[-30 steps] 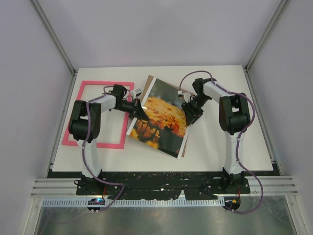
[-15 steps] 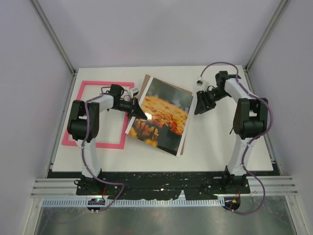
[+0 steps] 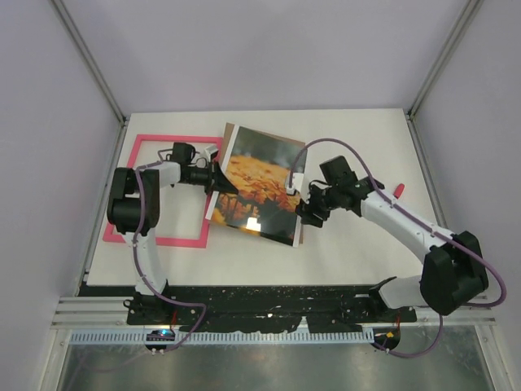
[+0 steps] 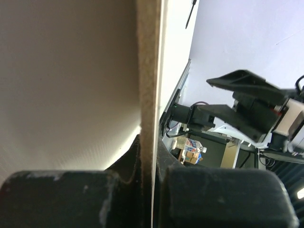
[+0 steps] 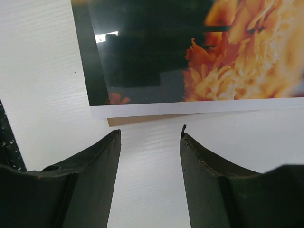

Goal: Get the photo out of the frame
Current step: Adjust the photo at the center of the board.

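The pink frame (image 3: 156, 241) lies flat at the table's left with nothing inside it. Right of it lies the photo (image 3: 262, 181) of orange flowers, on a brown backing board (image 3: 229, 129) that shows at its corners. My left gripper (image 3: 218, 181) is shut on the left edge of both. In the left wrist view the board's edge (image 4: 147, 95) and the thin white print (image 4: 164, 71) run between its jaws (image 4: 153, 156). My right gripper (image 3: 308, 213) stands open at the photo's near right edge. Its fingers (image 5: 151, 133) stop just short of the photo's (image 5: 199, 52) white border and a board sliver (image 5: 142, 119).
A small red object (image 3: 399, 190) lies on the table at the right, beyond the right arm's forearm. Pale enclosure walls ring the white tabletop (image 3: 358, 252). The black rail with both arm bases runs along the near edge.
The right arm rose and turned beside the photo's right edge, and its jaws widened. The left gripper drew the photo and board slightly left.
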